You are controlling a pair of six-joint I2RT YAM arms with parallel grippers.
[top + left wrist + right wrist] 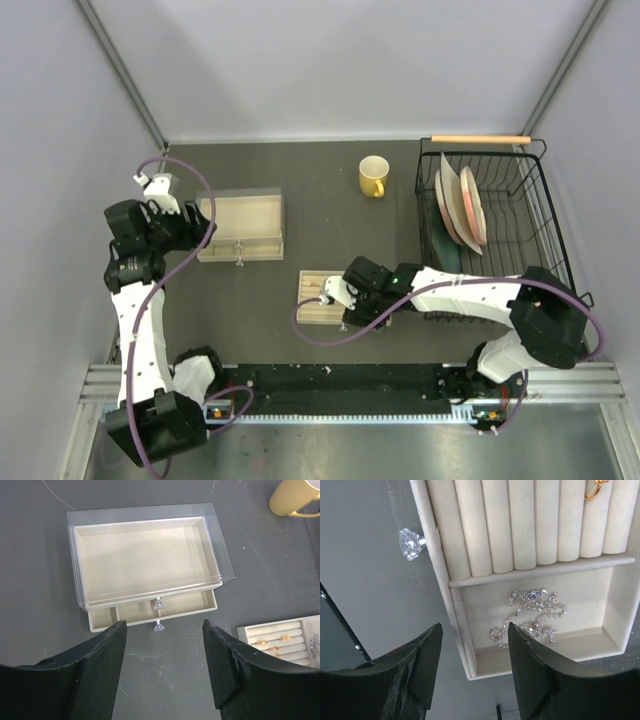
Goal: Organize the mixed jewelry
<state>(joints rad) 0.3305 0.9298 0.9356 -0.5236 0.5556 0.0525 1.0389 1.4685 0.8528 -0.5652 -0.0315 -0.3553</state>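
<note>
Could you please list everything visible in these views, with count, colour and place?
slotted tray: one, cream, before the right arm
drawer box: one, clear with cream lining, table's left
gold rings: about four, gold, on the tray's rolls
silvery chain: one, glittery silver, in the tray's open compartment
crystal knobs: three, clear, two on box, one on tray
yellow mug: one, yellow, far centre
dish rack: one, black wire, far right
plates: at least two, pale pink, upright in rack
left end effector: one, black, open, above box front
right end effector: one, black, open, above the chain compartment
</note>
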